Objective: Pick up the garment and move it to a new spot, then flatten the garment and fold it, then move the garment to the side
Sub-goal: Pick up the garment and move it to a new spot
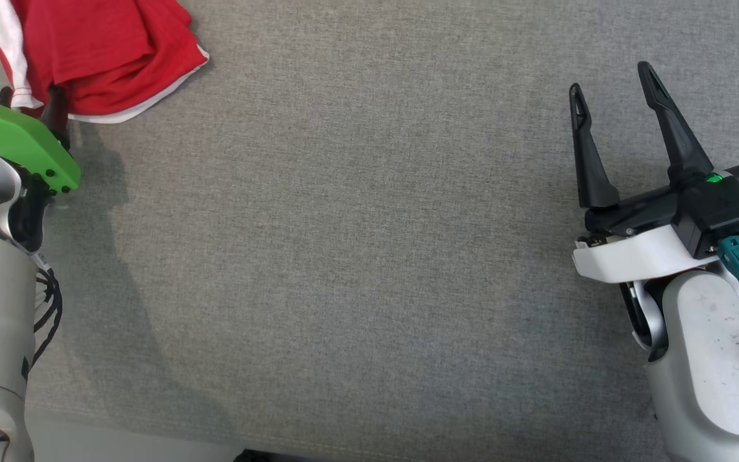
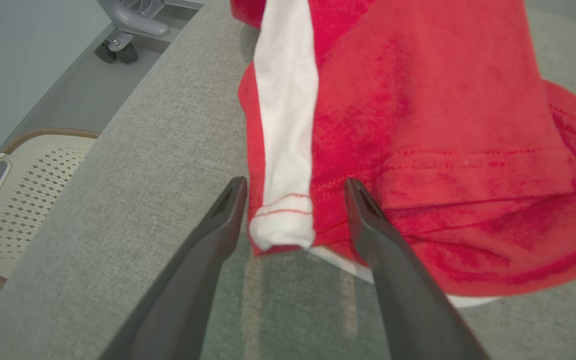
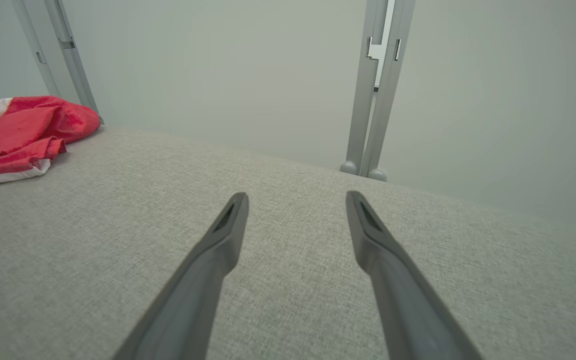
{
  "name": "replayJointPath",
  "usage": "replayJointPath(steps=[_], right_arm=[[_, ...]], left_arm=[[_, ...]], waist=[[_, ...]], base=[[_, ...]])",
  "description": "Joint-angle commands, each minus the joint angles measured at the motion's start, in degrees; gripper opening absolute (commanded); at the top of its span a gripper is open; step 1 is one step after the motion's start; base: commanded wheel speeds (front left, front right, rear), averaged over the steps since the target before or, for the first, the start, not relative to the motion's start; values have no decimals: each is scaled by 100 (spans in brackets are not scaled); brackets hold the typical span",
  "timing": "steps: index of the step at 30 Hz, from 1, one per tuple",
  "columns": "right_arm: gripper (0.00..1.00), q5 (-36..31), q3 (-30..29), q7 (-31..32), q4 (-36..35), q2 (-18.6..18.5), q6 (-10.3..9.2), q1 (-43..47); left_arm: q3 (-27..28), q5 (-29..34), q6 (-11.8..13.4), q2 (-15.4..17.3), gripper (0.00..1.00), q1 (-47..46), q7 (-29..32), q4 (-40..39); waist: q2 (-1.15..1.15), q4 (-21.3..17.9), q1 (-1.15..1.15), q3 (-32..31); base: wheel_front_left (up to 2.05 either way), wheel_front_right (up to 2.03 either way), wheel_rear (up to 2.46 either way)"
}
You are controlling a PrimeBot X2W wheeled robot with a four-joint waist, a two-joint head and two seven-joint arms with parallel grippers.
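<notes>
While the crumpled red garment with white trim (image 1: 97, 58) lies bunched at about eleven o'clock on the grey fabric-covered desk (image 1: 369, 269) in the head view, the left fingers (image 2: 208, 250) stand spread wide at its near edge, holding nothing. In the left wrist view their tips straddle the hem end of a white stripe (image 2: 285, 150). One tip is just beside the cloth's edge and the other lies over red fabric; whether either touches cannot be told. A lime-green cover (image 1: 16, 138) on that wrist hides most of them in the head view.

At two o'clock, well apart from the garment, the right fingers (image 1: 591, 160) are likewise spread wide and empty over bare desk, pointing toward twelve o'clock. The right wrist view puts the garment at ten o'clock, near the desk's far edge, with pale grey posts (image 3: 375, 90) beyond. Below the desk's edge, at nine o'clock in the left wrist view, sits a cream perforated plastic shell with a brown rim (image 2: 28, 185).
</notes>
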Motion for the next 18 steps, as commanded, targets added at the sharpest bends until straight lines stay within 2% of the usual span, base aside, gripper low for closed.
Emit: replayJointPath(steps=[1,4,5,6,7,18], right_arm=[[100,-45,-3,-16,-21,-9,-6,-83],[100,-66,-15,-32,-5,-5,-6,-81],[100,-70,-18,-35,5,-2,-6,-81],[100,-82,-15,-36,19,2,-6,-84],[100,-84,-17,-38,34,5,-6,-84],[100,-4,5,-128,304,71,-6,40]], left_arm=[[-36,-62,-10,44,100,-127,36,102],[-157,-251,-11,-21,100,-192,205,269],[-193,-306,-11,-23,51,-197,237,285],[-233,-363,-11,-2,20,-204,241,297],[-274,-405,-11,17,0,-204,197,283],[-990,-975,-11,29,0,259,-474,-346]], waist=[[0,-59,0,63],[0,-56,0,72],[0,-52,0,69],[0,-47,0,65],[0,-40,0,54],[0,29,0,-552]], base=[[0,0,0],[0,0,0],[0,0,0],[0,0,0],[0,0,0],[0,0,0]])
